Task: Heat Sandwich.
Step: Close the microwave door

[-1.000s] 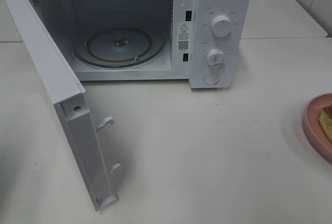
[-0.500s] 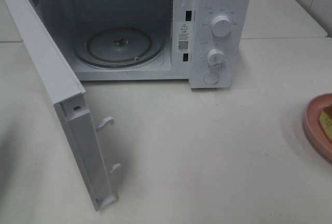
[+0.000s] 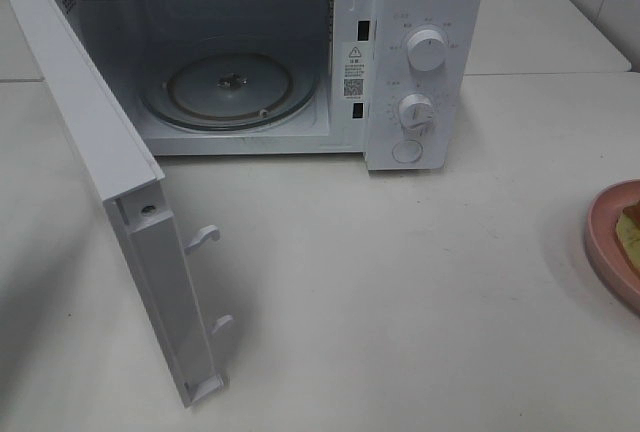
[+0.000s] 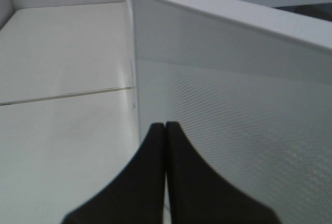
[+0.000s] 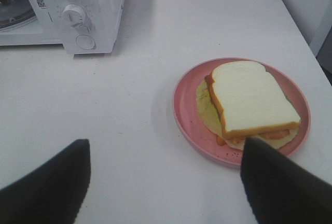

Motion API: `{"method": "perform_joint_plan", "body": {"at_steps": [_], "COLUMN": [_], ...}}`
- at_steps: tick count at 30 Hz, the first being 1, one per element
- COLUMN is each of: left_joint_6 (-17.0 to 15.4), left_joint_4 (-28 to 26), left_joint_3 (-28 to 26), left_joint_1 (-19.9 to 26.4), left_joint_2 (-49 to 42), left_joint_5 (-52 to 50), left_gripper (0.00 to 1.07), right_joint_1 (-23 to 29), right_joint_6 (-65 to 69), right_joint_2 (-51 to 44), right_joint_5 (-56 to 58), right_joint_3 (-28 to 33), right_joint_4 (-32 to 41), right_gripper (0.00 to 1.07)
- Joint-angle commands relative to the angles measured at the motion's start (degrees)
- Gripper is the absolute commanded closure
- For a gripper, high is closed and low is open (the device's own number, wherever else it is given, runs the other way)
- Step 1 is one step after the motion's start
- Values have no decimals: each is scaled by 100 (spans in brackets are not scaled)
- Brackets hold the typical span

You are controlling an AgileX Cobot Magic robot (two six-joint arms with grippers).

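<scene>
The left gripper (image 4: 165,130) has its two dark fingers (image 4: 150,172) pressed flat together with nothing between them, tips just beside the outer face of the open microwave door (image 4: 233,105); whether they touch it cannot be told. Only the finger ends show in that wrist view. The right gripper (image 5: 166,167) has its fingers (image 5: 49,182) spread wide and empty, one over bare tabletop (image 5: 129,105), the other overlapping the near rim of the pink plate (image 5: 181,105) in the wrist picture; whether it touches the plate cannot be told.

The sandwich (image 5: 251,97) lies on that plate, white bread uppermost with orange and pale yellow filling showing at its edges, to the right of the microwave (image 3: 425,12) and well apart from it.

Against the earlier high frames nothing has visibly moved: the door stands open at the same angle, the glass turntable (image 3: 230,87) lies bare inside, and the plate sits in the same place.

In the high view neither arm appears, and the plate (image 3: 605,242) is cut by the right edge, with only a sliver of the sandwich (image 3: 630,230) showing. The markings around the two knobs (image 3: 427,52) are too small to read.
</scene>
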Motion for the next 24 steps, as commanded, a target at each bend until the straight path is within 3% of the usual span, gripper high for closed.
{"method": "perform_joint_plan", "body": {"at_steps": [1, 4, 10, 14, 16, 24], "left_joint_6": [-367, -602, -619, -544, -309, 57], "left_joint_4": [418, 854, 917, 825, 527, -539], "left_joint_3": [-138, -286, -430, -544, -636, -928], "left_joint_1": [17, 17, -46, -407, -768, -1547], "left_joint_2": [160, 498, 814, 1008, 1175, 1438], "left_joint_5": [-304, -607, -636, -625, -636, -584], "left_gripper": [107, 107, 107, 107, 107, 107], "right_joint_1": [-34, -34, -34, -34, -34, -34], "right_joint_6": [-69, -69, -69, -69, -69, -69], "right_joint_2": [-160, -160, -160, -160, -160, -160], "right_joint_5": [-40, -40, -40, -40, -40, -40], "right_joint_3": [11, 11, 11, 11, 11, 11], "right_joint_4": [0, 0, 0, 0, 0, 0], "right_gripper": [31, 31, 31, 31, 31, 31]}}
